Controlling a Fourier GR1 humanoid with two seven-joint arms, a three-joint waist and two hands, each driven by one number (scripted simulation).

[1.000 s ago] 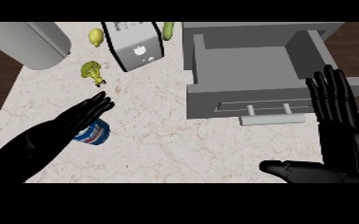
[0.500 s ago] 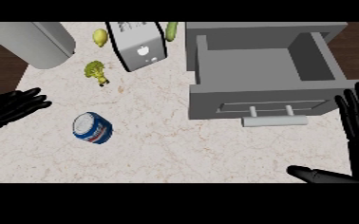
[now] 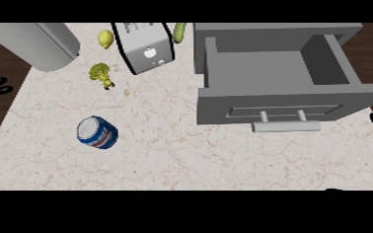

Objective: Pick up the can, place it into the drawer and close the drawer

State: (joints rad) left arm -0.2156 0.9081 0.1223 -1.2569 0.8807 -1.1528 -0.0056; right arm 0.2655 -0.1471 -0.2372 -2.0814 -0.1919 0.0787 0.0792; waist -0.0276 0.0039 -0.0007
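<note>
A blue and white can [image 3: 97, 132] lies tilted on the marbled counter, left of centre, with nothing touching it. At the right stands the grey drawer [image 3: 280, 103], pulled open and empty inside, its bar handle [image 3: 285, 126] facing me. Only a black sliver of my left hand [image 3: 3, 89] shows at the left edge, far from the can. A tiny black tip of my right hand [image 3: 333, 190] shows at the lower right edge, below the drawer.
A silver toaster [image 3: 146, 49] stands at the back centre with a lemon [image 3: 105, 38] to its left and a green vegetable [image 3: 178, 32] to its right. Broccoli [image 3: 100, 73] lies above the can. A grey cylinder [image 3: 40, 44] fills the back left corner.
Both hands have drawn back outward, from near the can and the drawer to the view's edges. The can lies uncovered where it was.
</note>
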